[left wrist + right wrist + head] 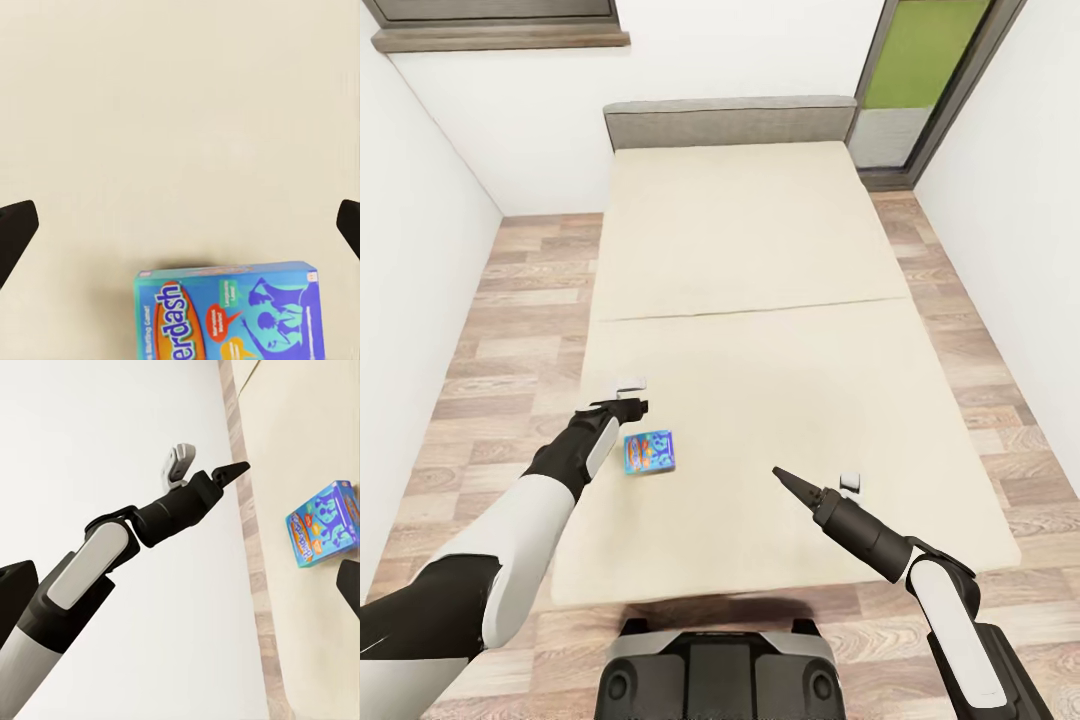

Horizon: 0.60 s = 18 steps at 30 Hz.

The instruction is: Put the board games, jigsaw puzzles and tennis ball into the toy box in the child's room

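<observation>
The left gripper point(628, 392) is being held above the bed point(760, 250), jaws spread wide and nothing between them: in the left wrist view both dark fingertips point(15, 236) are being seen far out at the frame's two sides with only bare mattress in the gap. Just short of the gripper, back toward the robot's base, the board game point(232, 311) is lying flat, cover up, blue with orange-yellow art; its far edge is being seen from the wrist camera, the rest cut off by the frame. Box and fingers are apart, so no grasp is being made yet. Judgement: the wide opening is being kept so that the jaws can straddle the flat box, and the gripper is being positioned slightly past it, so a pull-back and descent are probably needed.

Further out, the right gripper point(815, 488) is being held over the mattress, well apart from the box. In the right wrist view its fingertips point(16, 581) are being seen wide at the frame edges, open and holding nothing; it is presumably being parked clear of the left arm's work.
</observation>
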Tool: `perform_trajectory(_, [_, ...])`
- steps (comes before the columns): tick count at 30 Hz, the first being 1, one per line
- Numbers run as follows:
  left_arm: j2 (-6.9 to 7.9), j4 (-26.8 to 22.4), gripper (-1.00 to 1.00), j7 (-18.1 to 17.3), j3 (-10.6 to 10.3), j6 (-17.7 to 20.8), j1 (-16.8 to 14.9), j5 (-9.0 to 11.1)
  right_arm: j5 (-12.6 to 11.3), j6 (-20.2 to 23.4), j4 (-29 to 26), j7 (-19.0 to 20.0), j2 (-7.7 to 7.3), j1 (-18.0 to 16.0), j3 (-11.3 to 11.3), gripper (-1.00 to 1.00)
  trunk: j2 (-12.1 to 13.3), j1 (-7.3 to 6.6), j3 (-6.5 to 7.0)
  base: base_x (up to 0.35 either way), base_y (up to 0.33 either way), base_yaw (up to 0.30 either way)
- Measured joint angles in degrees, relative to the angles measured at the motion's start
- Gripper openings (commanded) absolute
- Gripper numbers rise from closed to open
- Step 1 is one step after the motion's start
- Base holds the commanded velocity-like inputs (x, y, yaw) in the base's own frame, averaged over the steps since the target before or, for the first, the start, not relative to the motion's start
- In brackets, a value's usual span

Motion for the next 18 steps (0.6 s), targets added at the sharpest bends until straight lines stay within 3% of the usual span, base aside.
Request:
perform_trajectory(12, [-0.19,0.10,1.00,0.04,-0.06,-0.10,-0.01,0.00,0.00,0.00,0.00,0.00,0.00,0.00,0.00,1.00,0.00,0.00,-1.13,0.000,0.000,0.000])
perform_trajectory(18, [-0.33,0.51,1.00,0.06,-0.04,-2.18,-0.01,0.03,0.00,0.00,0.00,0.00,0.00,0.00,0.00,1.00,0.00,0.00,-1.69,0.000,0.000,0.000])
